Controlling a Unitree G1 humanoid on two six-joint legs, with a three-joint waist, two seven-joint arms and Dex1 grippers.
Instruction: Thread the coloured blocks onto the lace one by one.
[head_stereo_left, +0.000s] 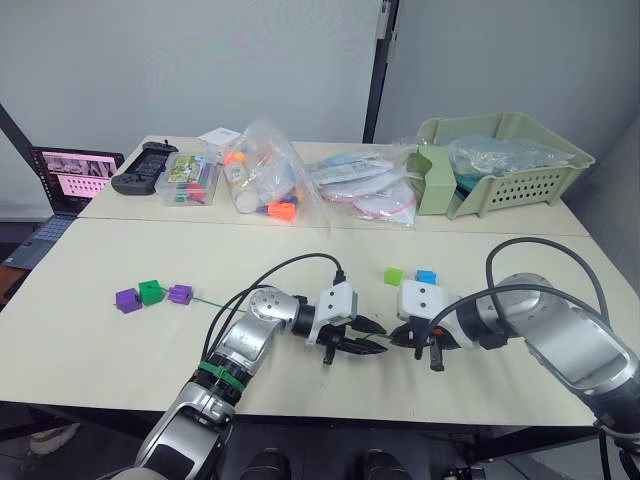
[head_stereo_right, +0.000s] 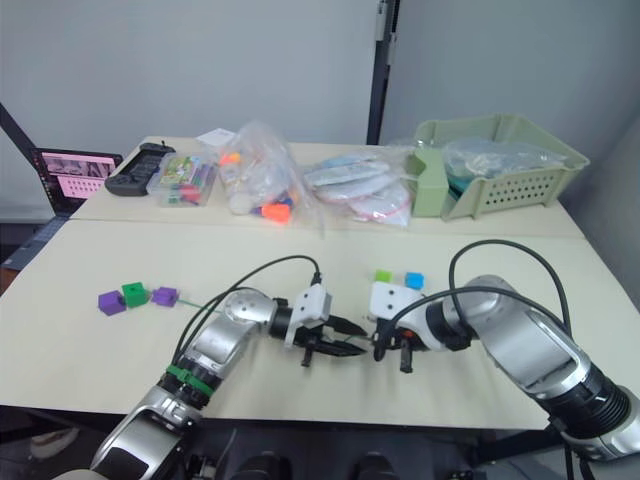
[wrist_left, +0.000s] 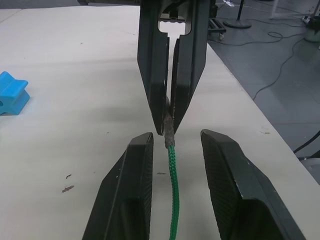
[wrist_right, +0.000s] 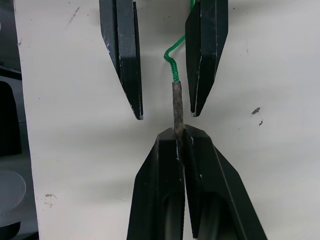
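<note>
Pinched tight between the right gripper's (wrist_right: 181, 137) closed fingers is the stiff grey tip of the lace (wrist_left: 172, 170), and the left gripper (wrist_left: 172, 150) sits facing it with its fingers spread, the green cord running free through the gap between them, touching neither pad. So it looks like a handover: the right has the needle end, the left is about to take it. Out along the table (head_stereo_left: 300, 370) the cord trails off to the robot's left, where three cubes are already strung in a row: a purple block (head_stereo_left: 127, 299), a dark green block (head_stereo_left: 151, 291) and a second purple block (head_stereo_left: 180, 294). Three on, two to go, by my count. The light green block (head_stereo_left: 394, 275) and the blue block (head_stereo_left: 427, 277) wait loose just beyond the grippers. Next up, I'd say, the left closes on the lace and the right lets go, free to pick up one of those two and line its hole with the tip, which calls for a steady, straight aim. Bagged toys (head_stereo_left: 262, 180) and a green basket (head_stereo_left: 500, 170) sit well back, out of play.
</note>
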